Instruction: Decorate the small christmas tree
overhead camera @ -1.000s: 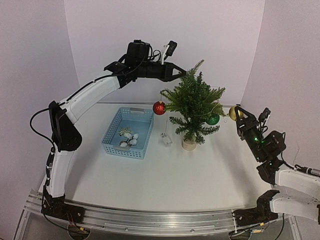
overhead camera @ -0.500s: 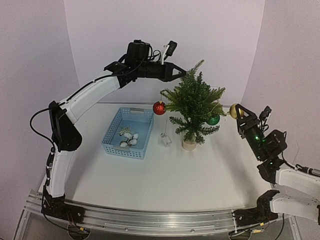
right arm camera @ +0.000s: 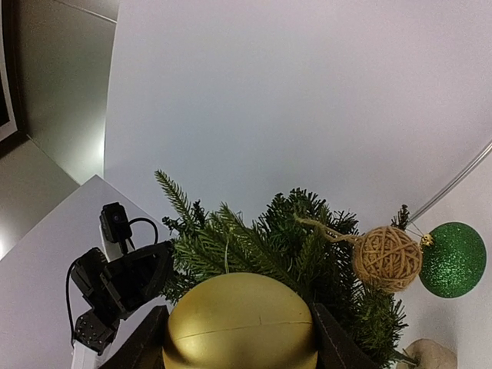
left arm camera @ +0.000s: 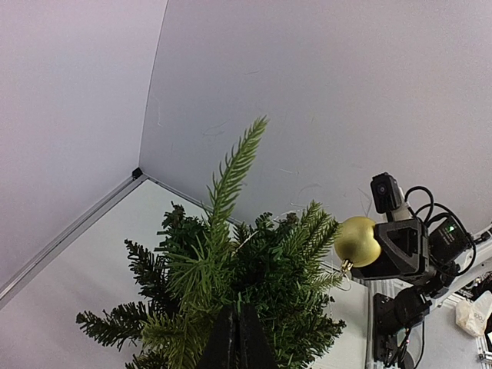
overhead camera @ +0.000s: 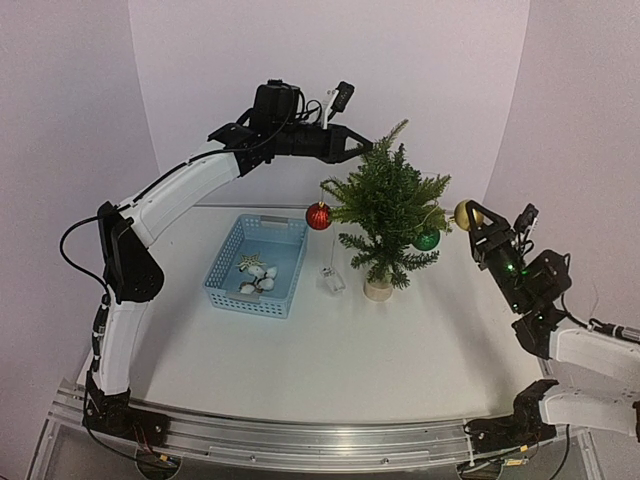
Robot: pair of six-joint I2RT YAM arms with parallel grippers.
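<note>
The small christmas tree stands on its pale round base at mid table. A red bauble hangs on its left and a green bauble on its right. A twine ball hangs beside the green bauble. My left gripper is shut, its tips among the needles at the foot of the tree's top sprig. My right gripper is half open around a gold bauble, held just right of the tree's upper branches; the bauble fills the right wrist view.
A blue basket stands left of the tree with white ornaments inside. A small clear item hangs by a string from the tree's left side. Walls close in behind and at both sides.
My right gripper has moved the gold bauble up and slightly left, closer to the tree. The left arm and the tree have not moved.
</note>
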